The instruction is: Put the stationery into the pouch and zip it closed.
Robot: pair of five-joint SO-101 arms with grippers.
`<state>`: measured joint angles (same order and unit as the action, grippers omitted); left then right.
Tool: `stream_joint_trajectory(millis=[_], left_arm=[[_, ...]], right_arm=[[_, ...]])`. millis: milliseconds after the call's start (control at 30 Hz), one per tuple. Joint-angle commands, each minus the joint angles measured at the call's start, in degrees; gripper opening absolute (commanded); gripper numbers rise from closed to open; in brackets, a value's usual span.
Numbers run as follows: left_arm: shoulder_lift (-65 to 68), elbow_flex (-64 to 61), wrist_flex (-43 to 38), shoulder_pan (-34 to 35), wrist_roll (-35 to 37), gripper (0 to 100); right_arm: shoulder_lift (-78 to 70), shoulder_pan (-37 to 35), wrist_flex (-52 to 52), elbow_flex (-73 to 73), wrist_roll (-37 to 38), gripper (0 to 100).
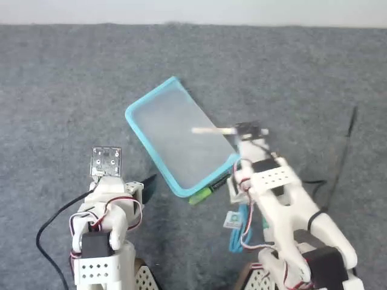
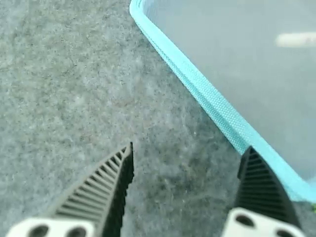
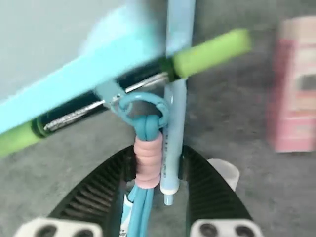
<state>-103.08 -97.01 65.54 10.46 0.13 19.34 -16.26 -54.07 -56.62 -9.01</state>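
While ribbed right fingers (image 3: 98, 192) clamp a slim blue pen (image 3: 173, 123), left fingers (image 2: 111, 182) wide beside woven-edged pouch (image 2: 212, 98)

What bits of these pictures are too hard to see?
Right wrist view: pink block, blurred, unclear what it is.
High view: green marker, partly covered by the right gripper.
Left wrist view: pouch, cut off by the picture's edge.
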Motion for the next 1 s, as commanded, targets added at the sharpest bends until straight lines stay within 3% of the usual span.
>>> stream_joint_trajectory(millis=[0,100,300,600,967], left_arm=[[-1.3,0.5,-1.8,0.0,0.1,32],[-1.3,0.5,-1.8,0.0,0.1,32],[-1.3,0.5,-1.6,0.2,0.1,32],[-1.3,0.5,-1.4,0.2,0.1,32],[-1.2,0.5,-1.3,0.3,0.1,32]], right_arm=[[0.2,10.3,1.1,6.6,0.6,6.6],[0.1,15.2,1.3,9.8,3.1,6.6],[0.0,16.1,1.2,13.9,3.7,7.5],[-9.7,10.9,-4.6,18.6,9.4,30.9],[-15.7,5.0,-6.8,26.9,2.8,26.1]])
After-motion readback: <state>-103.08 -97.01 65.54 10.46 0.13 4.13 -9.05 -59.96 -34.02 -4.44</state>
